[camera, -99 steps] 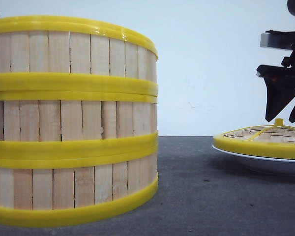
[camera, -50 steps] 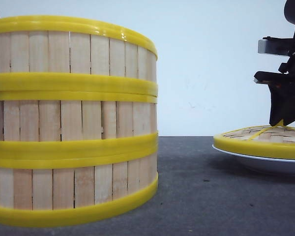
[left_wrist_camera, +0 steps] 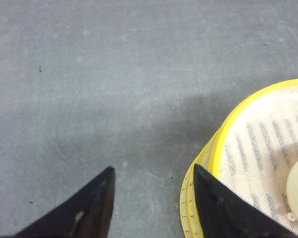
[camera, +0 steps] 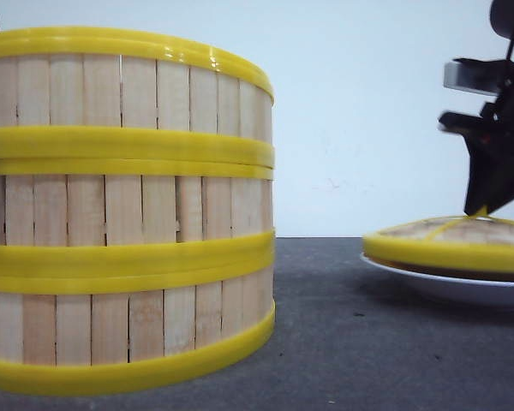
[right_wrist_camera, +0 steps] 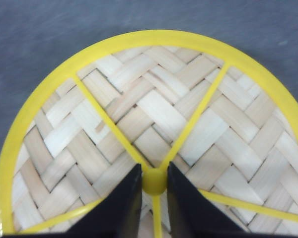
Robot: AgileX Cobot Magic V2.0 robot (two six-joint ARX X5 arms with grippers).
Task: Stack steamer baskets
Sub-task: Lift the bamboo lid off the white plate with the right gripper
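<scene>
Three steamer baskets (camera: pixel 128 210) stand stacked in one column at the front left, pale slats between yellow rims. In the left wrist view the top basket's rim (left_wrist_camera: pixel 213 148) shows a white cloth liner and a pale round thing inside. My left gripper (left_wrist_camera: pixel 153 168) is open above the table, one finger over the stack's outer edge and nothing between the fingers. My right gripper (right_wrist_camera: pixel 153 168) is shut on the yellow knob (right_wrist_camera: pixel 154 182) of the woven lid (right_wrist_camera: pixel 154 109). In the front view that lid (camera: pixel 450 244) sits just above its plate, with a dark gap beneath it.
A white plate (camera: pixel 445 287) lies under the lid at the right. Grey table surface (camera: pixel 325 342) stretches between the stack and the plate. A pale wall stands behind.
My right gripper came down onto the lid's knob and shut on it. The lid has since risen slightly off the plate and shifted a little left. The stack has not moved.
</scene>
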